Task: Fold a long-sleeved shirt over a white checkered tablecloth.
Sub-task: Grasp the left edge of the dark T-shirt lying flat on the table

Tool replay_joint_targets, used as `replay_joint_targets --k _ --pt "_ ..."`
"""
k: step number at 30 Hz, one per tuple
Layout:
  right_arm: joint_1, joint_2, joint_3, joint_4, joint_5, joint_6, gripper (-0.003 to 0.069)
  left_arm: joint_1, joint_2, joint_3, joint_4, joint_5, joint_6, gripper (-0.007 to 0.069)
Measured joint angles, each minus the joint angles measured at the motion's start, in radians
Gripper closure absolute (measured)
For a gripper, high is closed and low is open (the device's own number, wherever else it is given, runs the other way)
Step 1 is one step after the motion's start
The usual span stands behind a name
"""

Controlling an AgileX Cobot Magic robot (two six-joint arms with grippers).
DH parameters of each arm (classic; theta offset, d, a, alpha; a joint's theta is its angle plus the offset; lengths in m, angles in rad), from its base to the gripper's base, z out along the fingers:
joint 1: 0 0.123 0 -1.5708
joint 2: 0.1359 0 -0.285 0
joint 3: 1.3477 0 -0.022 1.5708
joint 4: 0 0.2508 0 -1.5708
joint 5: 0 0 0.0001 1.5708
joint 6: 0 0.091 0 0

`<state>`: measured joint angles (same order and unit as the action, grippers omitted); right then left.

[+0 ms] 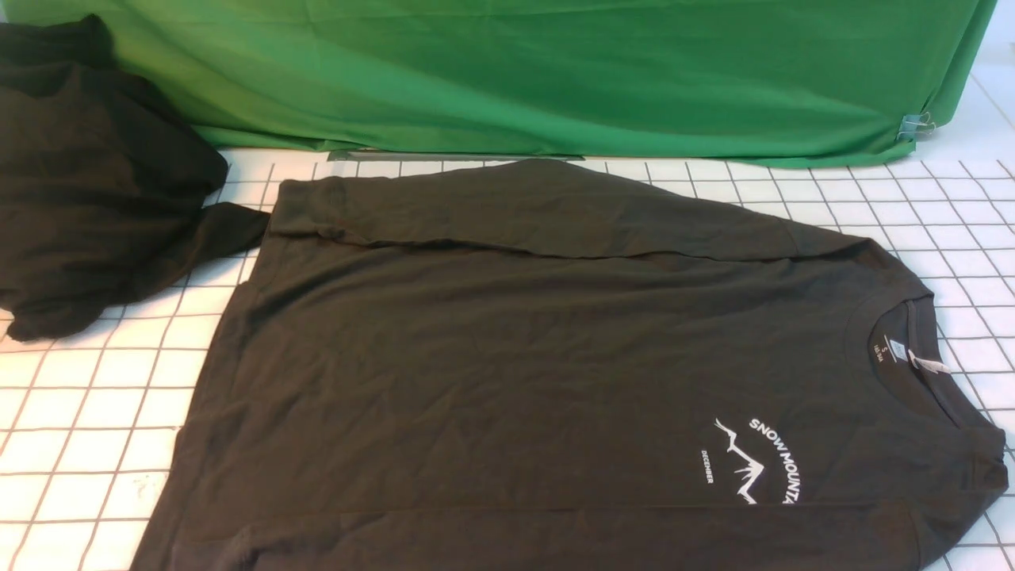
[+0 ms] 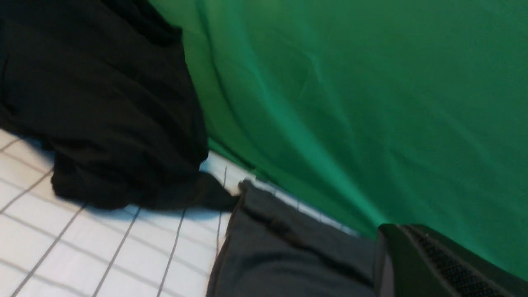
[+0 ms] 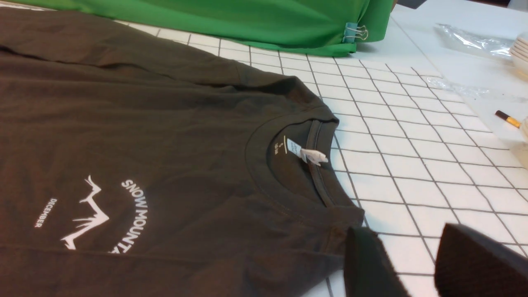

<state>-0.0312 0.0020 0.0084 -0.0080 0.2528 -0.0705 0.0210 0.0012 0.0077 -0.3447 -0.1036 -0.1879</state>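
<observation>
Long-sleeved shirt (image 1: pixel 507 357): spread chest up on the white checkered tablecloth (image 1: pixel 979 317), collar toward the robot's right, hem toward its left; the near edge runs out of the front view.
Sleeves: the far one lies folded along the body's far edge, its cuff (image 1: pixel 301 208) by the hem; the near one lies across the near side and covers the end of the "SNOW MOUNTA" lettering.
Neck tag (image 3: pixel 311 156): white, inside the open collar.
Other black garment (image 1: pixel 103 174): bunched at the far left, one end reaching the shirt's cuff corner; it crowds that corner, though whether they touch is unclear.
Green cloth (image 1: pixel 555 79): hangs behind the tablecloth, just beyond the far sleeve, with a binder clip (image 1: pixel 918 127) at its right end.
Right-hand surroundings: clear plastic (image 3: pixel 474 40) and stacked pale bowls (image 3: pixel 520 51) on the white surface past the cloth, well apart from the shirt.
Left gripper (image 2: pixel 383 243): fingers together, nothing visible between them; aimed toward the green cloth and the shirt's hem end.
Right gripper (image 3: pixel 406 247): fingers parted by a moderate gap, empty, near the collar-side shoulder; held above the fabric, not touching it.
Arms: outside the front view.
</observation>
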Motion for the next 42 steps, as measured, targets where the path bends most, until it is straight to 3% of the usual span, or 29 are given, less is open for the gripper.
replay_joint_targets --k 6,8,10,12,14,16,18,21,22,24,29,33,35,38,42 --pt "0.0 0.0 0.0 0.0 0.0 0.0 0.0417 0.0 0.0 0.0 -0.014 -0.269 -0.161 0.0622" --pt "0.0 0.0 0.0 0.008 -0.001 0.006 0.0417 0.0 0.0 -0.008 0.004 -0.434 -0.282 0.0622" --pt "0.0 0.0 0.0 0.062 -0.028 0.071 0.0417 0.0 0.0 -0.084 0.054 -0.412 -0.344 0.0622" --pt "0.0 0.0 0.0 0.114 -0.075 0.13 0.0417 0.0 0.011 -0.154 0.126 -0.335 -0.37 0.0622" --pt "0.0 0.0 0.0 0.207 -0.196 0.294 0.0417 0.0 0.093 -0.375 0.283 -0.087 -0.395 0.0622" --pt "0.0 0.0 0.0 0.241 -0.293 0.423 0.0417 0.0 0.201 -0.52 0.345 0.138 -0.385 0.0622" --pt "0.0 0.0 0.0 0.257 -0.378 0.508 0.0417 -0.001 0.335 -0.632 0.358 0.378 -0.315 0.0622" --pt "0.0 0.0 0.0 0.269 -0.441 0.554 0.0417 -0.001 0.612 -0.8 0.291 0.788 -0.085 0.0622" --pt "0.0 0.0 0.0 0.27 -0.443 0.554 0.0417 -0.001 0.612 -0.806 0.291 0.809 -0.085 0.0622" --pt "0.0 0.0 0.0 0.271 -0.461 0.567 0.0417 -0.001 0.825 -0.835 0.203 1.02 0.071 0.0622" --pt "0.001 0.0 0.0 0.273 -0.477 0.582 0.042 -0.017 1.041 -0.78 0.134 1.061 0.197 0.0622" --pt "0.038 0.028 -0.119 0.27 -0.2 0.491 0.0561 -0.119 1.152 -0.7 0.143 0.989 0.201 0.0631" --pt "0.076 0.104 -0.234 0.268 -0.041 0.37 0.0623 -0.197 1.206 -0.677 0.175 0.963 0.159 0.0631" --pt "0.142 0.293 -0.434 0.267 0.163 0.198 0.0647 -0.304 1.289 -0.671 0.296 0.952 0.012 0.0631" --pt "0.201 0.52 -0.606 0.267 0.395 0.038 0.0651 -0.337 1.365 -0.671 0.439 0.903 -0.099 0.0618"
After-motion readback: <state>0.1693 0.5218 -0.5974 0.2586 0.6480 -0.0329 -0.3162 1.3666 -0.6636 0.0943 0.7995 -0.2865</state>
